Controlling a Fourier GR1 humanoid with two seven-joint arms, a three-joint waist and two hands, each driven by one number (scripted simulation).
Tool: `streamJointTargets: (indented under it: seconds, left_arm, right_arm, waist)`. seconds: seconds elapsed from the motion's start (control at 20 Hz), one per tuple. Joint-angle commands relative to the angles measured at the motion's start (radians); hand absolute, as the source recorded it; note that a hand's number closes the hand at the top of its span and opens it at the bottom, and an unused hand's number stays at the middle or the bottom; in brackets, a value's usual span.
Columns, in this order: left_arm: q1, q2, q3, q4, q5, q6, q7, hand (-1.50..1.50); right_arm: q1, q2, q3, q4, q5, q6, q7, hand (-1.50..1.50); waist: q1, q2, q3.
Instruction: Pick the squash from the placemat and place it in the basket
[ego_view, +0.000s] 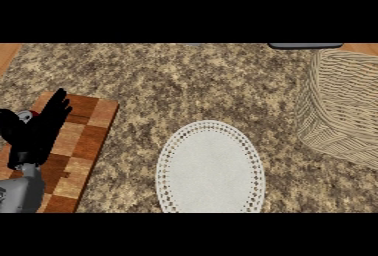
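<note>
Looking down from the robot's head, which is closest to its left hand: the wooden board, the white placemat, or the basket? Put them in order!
From the left hand, resting at the view's left edge:
1. Wooden cutting board, right beneath and beside the hand at the left.
2. White placemat, in the middle of the counter.
3. Wicker basket, far over at the right edge.

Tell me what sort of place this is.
Probably a kitchen counter: a speckled stone-look worktop with a wooden cutting board at the left, a white lace placemat in the middle and a wicker basket at the right.
</note>
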Motion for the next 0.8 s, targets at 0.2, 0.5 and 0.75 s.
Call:
streamJointTargets:
  seconds: [0.2,0.5,0.75]
  left_arm:
    - [-0.029,-0.009,-0.006,-0.005,-0.005,0.015,0.018,0.0]
    - [-0.008,-0.024,-0.016,-0.008,-0.014,0.02,-0.002,0.0]
    - [-0.028,-0.008,-0.017,-0.004,-0.01,-0.003,-0.007,0.0]
  right_arm:
    - [-0.078,0.14,-0.053,-0.295,0.003,-0.023,0.111,1.5]
    - [-0.105,0.141,-0.185,-0.284,0.084,-0.029,0.176,1.5]
    - [-0.228,0.131,-0.424,-0.504,0.006,0.223,0.26,1.5]
  waist:
    - [0.002,0.007,0.001]
    - [0.01,0.012,-0.001]
    - [0.036,0.019,0.002]
